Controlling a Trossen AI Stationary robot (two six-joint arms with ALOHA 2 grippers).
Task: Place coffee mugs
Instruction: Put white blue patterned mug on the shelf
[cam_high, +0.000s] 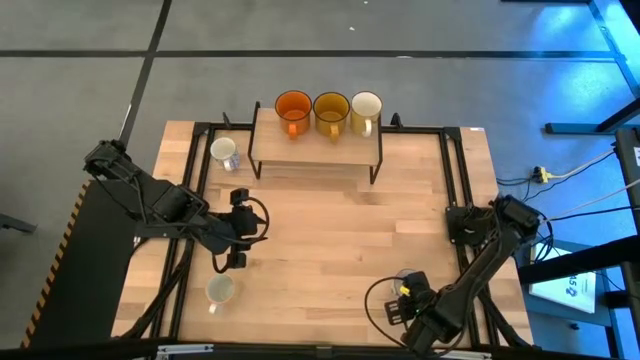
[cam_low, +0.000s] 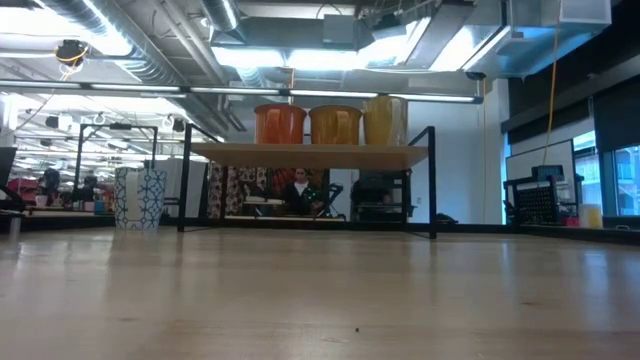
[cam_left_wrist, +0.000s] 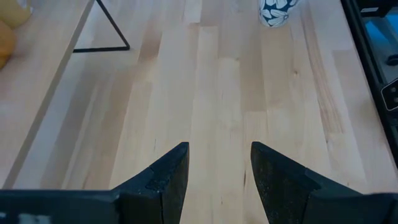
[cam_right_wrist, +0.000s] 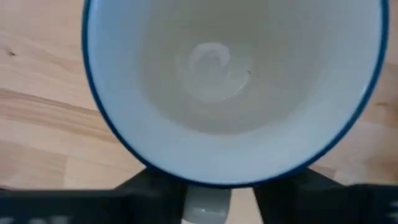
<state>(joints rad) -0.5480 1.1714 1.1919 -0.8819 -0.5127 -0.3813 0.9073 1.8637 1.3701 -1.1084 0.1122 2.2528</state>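
Observation:
Three mugs stand in a row on a raised shelf (cam_high: 316, 145) at the far side: orange (cam_high: 293, 106), amber-brown (cam_high: 331, 108) and cream-yellow (cam_high: 366, 105). A white patterned mug (cam_high: 224, 152) stands on the table left of the shelf. Another white mug (cam_high: 220, 290) stands near the near-left edge. My left gripper (cam_high: 240, 205) hovers open over bare table between those two white mugs. My right gripper (cam_high: 405, 295) is at the near right, closing on a white, blue-rimmed mug (cam_right_wrist: 224, 81) that its own arm hides in the high view. My right gripper has the blue-rimmed mug's handle between its two part-open fingers, not yet gripped. The fingers come from above, and the mug's mouth faces up at the wrist camera. Whether its base is on the table does not show.
The shelf's black legs (cam_high: 377, 165) and a black frame (cam_high: 455, 170) run along the table's sides. Bare wood lies in the table's middle (cam_high: 330, 240). In the low view the room behind shows a person sitting far off (cam_low: 298, 190).

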